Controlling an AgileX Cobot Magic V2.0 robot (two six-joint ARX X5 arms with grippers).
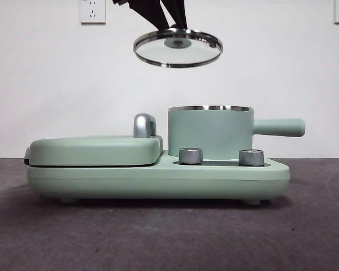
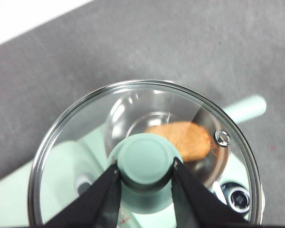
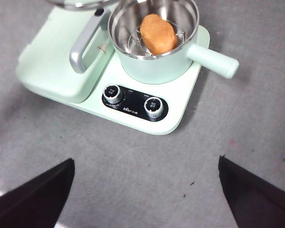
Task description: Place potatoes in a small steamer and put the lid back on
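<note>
Against the white wall, upper centre of the front frame, the left gripper [image 1: 170, 25] clamps the lid [image 1: 178, 48] by its knob above the small steamer [image 1: 210, 131], where the potato [image 3: 158, 33] already sits; the right gripper [image 3: 145, 190] moves with jaws wide apart, and lowering the lid squarely onto the rim seems next.

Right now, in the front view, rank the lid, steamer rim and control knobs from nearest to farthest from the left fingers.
1. lid: held by the left gripper at its knob.
2. steamer rim: below, slightly to the side.
3. control knobs: lowest, on the base.

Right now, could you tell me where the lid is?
The left gripper holds the lid by its knob, in the air above the steamer.
</note>
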